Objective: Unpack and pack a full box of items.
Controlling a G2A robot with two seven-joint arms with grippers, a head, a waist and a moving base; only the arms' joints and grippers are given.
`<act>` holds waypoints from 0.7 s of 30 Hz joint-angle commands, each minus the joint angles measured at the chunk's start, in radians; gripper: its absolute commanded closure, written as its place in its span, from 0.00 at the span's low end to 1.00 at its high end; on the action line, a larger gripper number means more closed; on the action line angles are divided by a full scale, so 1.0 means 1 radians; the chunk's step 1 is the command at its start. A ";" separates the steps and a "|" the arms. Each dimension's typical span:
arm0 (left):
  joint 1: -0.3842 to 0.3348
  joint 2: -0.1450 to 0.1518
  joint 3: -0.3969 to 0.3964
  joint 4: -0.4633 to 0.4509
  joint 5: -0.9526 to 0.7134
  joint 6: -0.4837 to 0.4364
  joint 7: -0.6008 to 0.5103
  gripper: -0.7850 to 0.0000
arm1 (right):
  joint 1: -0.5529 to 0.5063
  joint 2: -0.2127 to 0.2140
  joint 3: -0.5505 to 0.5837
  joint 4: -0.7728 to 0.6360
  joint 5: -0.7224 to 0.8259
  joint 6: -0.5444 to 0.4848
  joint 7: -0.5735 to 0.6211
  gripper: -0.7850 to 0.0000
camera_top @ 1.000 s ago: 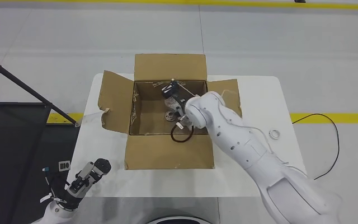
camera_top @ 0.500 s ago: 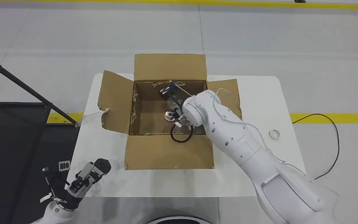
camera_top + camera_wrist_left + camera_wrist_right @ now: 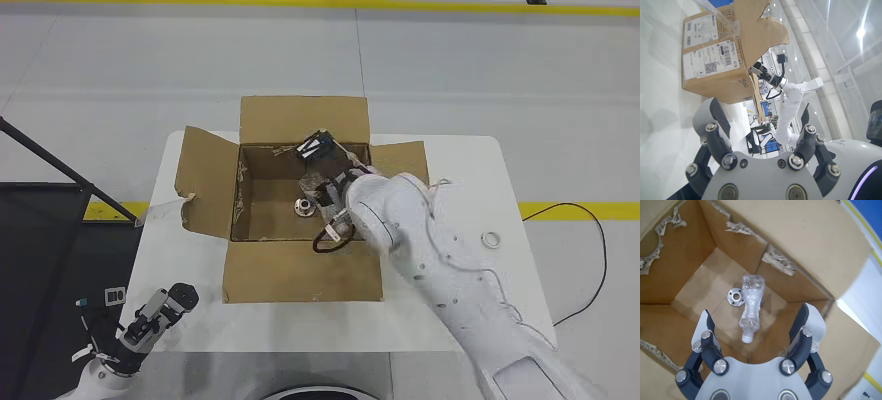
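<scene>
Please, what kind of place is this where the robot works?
Probably a large industrial hall or robot test lab, not a home: a grey painted floor with yellow lines, bright roof lights high overhead, and a white table carrying an open box.

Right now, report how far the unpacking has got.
Done: the box flaps are open, and a small ring lies on the table. In hand: nothing; the right gripper hangs open over the box, the left gripper open aside. Left: repacking the ring; a crushed bottle and a metal flange are back on the box floor.
</scene>
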 commanded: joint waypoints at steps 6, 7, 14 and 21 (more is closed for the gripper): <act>0.000 0.000 0.000 0.000 0.000 0.000 0.000 0.00 | -0.241 0.062 0.333 -0.328 -0.133 0.034 0.101 0.00; 0.000 0.000 0.000 0.000 0.000 0.000 0.000 0.00 | -0.267 0.068 0.384 -0.351 -0.136 0.040 0.114 0.00; 0.000 0.000 0.000 0.000 0.000 0.000 0.000 0.00 | -0.372 0.097 0.724 -0.316 -0.077 0.066 0.193 0.00; 0.000 0.000 0.000 0.000 0.000 0.000 0.000 0.00 | -0.318 0.123 0.896 0.006 0.001 -0.006 0.259 0.00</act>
